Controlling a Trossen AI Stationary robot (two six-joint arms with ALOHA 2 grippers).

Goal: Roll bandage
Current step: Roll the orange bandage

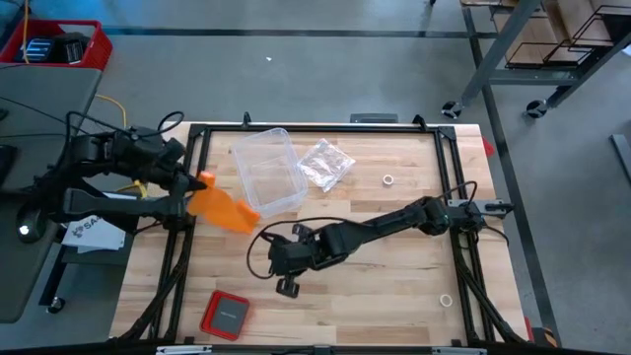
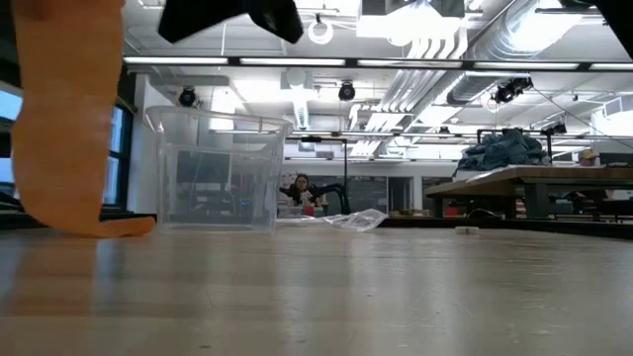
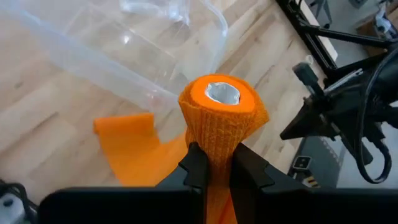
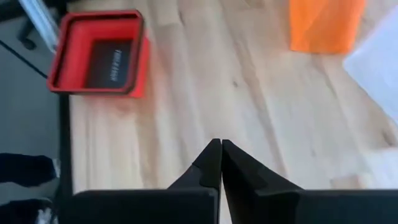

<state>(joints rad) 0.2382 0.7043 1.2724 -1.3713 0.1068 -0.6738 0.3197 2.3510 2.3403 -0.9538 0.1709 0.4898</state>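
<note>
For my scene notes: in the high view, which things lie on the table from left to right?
Bandage held by the left end effector → clear container → crinkled plastic bag → small white ring.

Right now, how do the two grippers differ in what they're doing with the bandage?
The left gripper is shut on the bandage, pinching the orange roll, whose loose tail drapes down to the table; the right gripper is shut on nothing, its fingertips pressed together. The left gripper sits at the table's left edge beside the clear container; the right gripper is near the table's middle, apart from the bandage. Both are dark two-finger grippers, both closed.
</note>
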